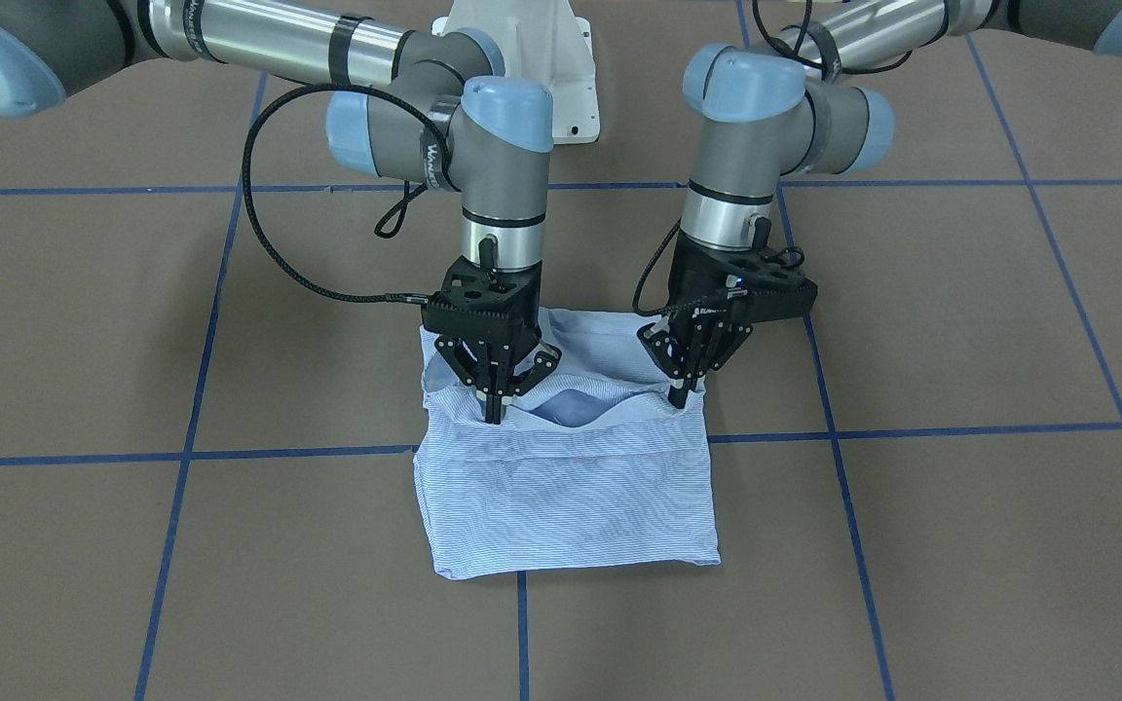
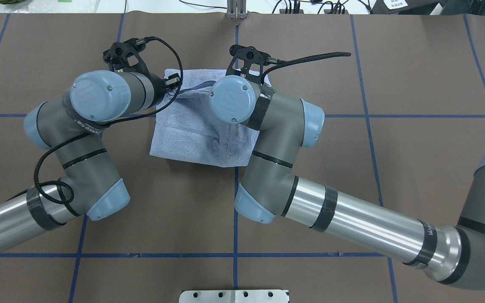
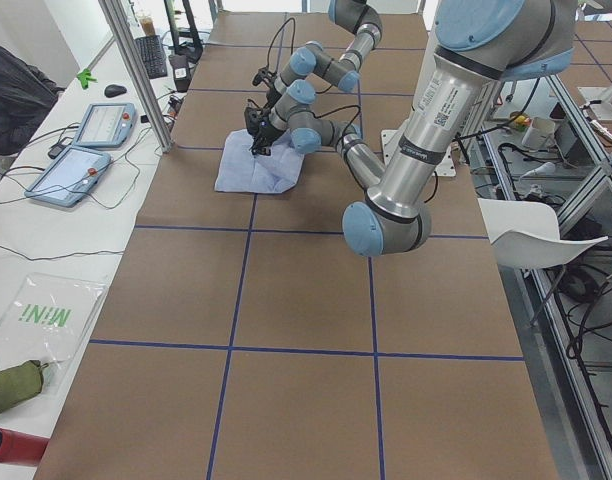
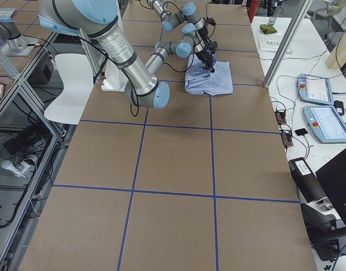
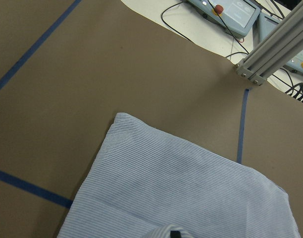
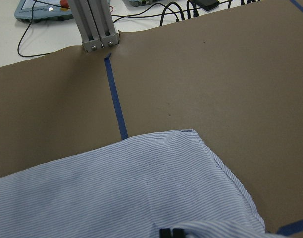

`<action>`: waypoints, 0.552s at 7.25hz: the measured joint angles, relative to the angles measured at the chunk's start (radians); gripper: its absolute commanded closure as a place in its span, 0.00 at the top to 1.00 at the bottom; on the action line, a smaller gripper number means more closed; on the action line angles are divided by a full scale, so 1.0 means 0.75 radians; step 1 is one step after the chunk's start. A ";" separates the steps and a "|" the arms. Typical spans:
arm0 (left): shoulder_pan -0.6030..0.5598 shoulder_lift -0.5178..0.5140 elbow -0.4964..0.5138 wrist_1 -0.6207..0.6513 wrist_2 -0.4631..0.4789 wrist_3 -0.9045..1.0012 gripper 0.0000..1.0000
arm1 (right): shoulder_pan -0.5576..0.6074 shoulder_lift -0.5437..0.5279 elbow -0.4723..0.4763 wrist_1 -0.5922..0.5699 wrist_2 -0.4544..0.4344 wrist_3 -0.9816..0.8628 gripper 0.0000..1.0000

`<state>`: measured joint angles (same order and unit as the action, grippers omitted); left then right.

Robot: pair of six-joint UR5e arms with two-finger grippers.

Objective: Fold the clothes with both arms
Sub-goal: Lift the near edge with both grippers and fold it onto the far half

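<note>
Brown table point(image 1: 960, 321), gridded in blue tape point(image 1: 64, 459). Off its operator-side edge, two teach pendants point(image 3: 98, 124) by an aluminium post point(image 3: 136, 70), cables trailing. White chair point(image 3: 531, 235) opposite, and a green pouch point(image 3: 14, 386) beside a clear bag point(image 3: 46, 320).

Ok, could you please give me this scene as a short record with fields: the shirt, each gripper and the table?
shirt: light blue with fine stripes, folded into a rough rectangle, lying on the table
left gripper: shut on the edge of the shirt's top layer, at one end
right gripper: shut on the same edge, at the other end
held edge: raised a little, sagging between the two grippers
table: brown surface with a grid of blue tape lines
</note>
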<state>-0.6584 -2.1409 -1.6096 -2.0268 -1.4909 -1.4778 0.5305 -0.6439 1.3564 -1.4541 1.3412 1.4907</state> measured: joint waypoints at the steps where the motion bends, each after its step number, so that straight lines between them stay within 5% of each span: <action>1: -0.019 -0.034 0.096 -0.044 -0.001 0.053 0.00 | 0.012 0.040 -0.067 0.009 0.018 -0.013 0.00; 4: -0.058 -0.145 0.291 -0.097 -0.007 0.154 0.00 | 0.037 0.103 -0.198 0.057 0.036 -0.072 0.00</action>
<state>-0.7021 -2.2500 -1.3912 -2.0995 -1.4963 -1.3624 0.5582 -0.5666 1.2082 -1.4112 1.3680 1.4367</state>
